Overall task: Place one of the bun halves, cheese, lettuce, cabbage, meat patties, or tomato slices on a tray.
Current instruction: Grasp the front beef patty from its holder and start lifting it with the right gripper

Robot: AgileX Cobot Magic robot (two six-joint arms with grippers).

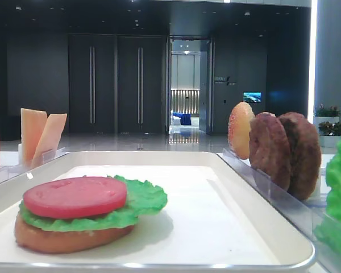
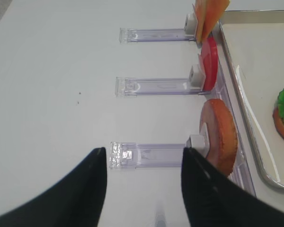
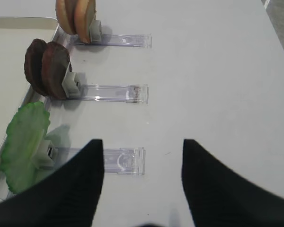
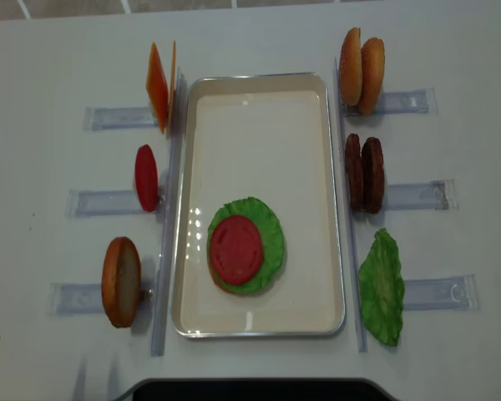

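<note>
White tabletop [image 4: 250,42]: tray [image 4: 259,82] central, stack near its front rim; both jaws released, over bare table.

No text, label, brand or number can be read in any view. A dark wall [image 1: 238,62] far behind the tray carries a small pale sign [image 1: 224,81], but its lettering is too small and blurred to make out. A lit screen [image 1: 252,97] beside it shows only a blue picture, with no legible words. The tomato slice [image 1: 75,197] on the tray has faint imprinted marks on its top face; they do not read as letters or numbers.
</note>
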